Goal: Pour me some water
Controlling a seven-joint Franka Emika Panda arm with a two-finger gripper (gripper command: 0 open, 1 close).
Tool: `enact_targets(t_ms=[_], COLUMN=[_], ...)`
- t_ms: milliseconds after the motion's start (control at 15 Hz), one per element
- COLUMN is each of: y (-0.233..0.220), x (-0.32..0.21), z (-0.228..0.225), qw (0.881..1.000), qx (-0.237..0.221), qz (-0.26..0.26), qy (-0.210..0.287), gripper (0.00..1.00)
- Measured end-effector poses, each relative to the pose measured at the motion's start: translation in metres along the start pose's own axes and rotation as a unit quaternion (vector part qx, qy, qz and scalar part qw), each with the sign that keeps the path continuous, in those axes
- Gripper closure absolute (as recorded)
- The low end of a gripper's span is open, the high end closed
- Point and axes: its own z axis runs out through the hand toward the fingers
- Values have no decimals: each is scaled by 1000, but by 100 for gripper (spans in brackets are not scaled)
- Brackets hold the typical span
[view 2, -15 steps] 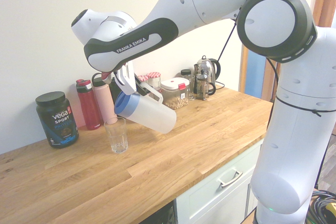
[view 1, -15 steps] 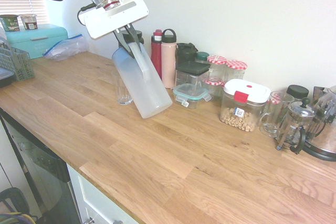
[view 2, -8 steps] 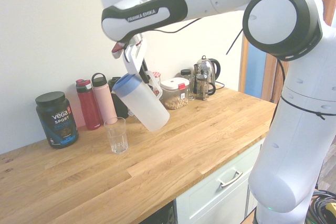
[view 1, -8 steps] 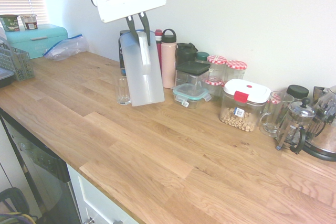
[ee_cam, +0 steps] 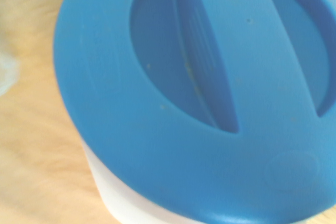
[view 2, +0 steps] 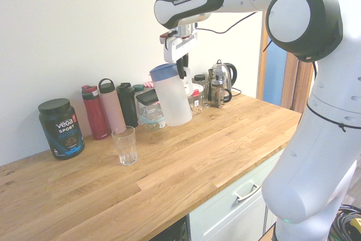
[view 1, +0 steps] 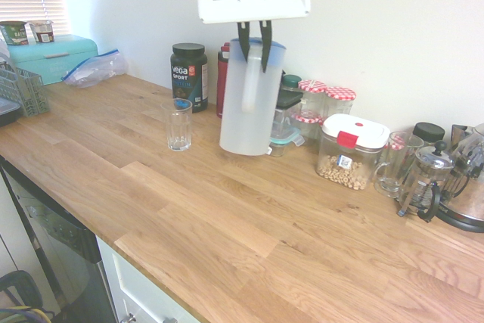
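1 white arm reaches in from above with its jaws pointing nearly straight down, clamped tight on the side handle of the translucent white jug with the blue lid. The jug hangs almost upright, lifted clear of the wooden bench, over the strip of bench along the back wall. The wrist view is filled by the blue lid with its raised bar across the middle, a curve of white jug wall below it. Any water inside the jug is too faint to make out.

1 empty drinking glass stands on the bench, near the jug and apart from it, slightly nearer the front edge. Along the back edge stand a black Vega Sport tub, a red bottle, a pink bottle and a black bottle. Behind the jug sit clear food containers. Farther along the same back edge are at least 3 jars with red checked lids, a white-lidded canister of cereal, a glass mug, a French press and a kettle. Toward the opposite end of the bench sit a turquoise bread bin and a clear plastic bag.
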Motion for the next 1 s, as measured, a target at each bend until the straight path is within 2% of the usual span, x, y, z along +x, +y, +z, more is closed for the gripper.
enact_targets(t_ms=[267, 600, 733, 1000], y=[47, 60, 60, 65], x=[4, -13, -22, -36], z=[27, 54, 63, 69], qw=[994, 970, 961, 959], qx=[26, 72, 83, 78], qz=[103, 194, 217, 227], qy=[40, 129, 153, 152], gripper=[100, 100, 100, 100])
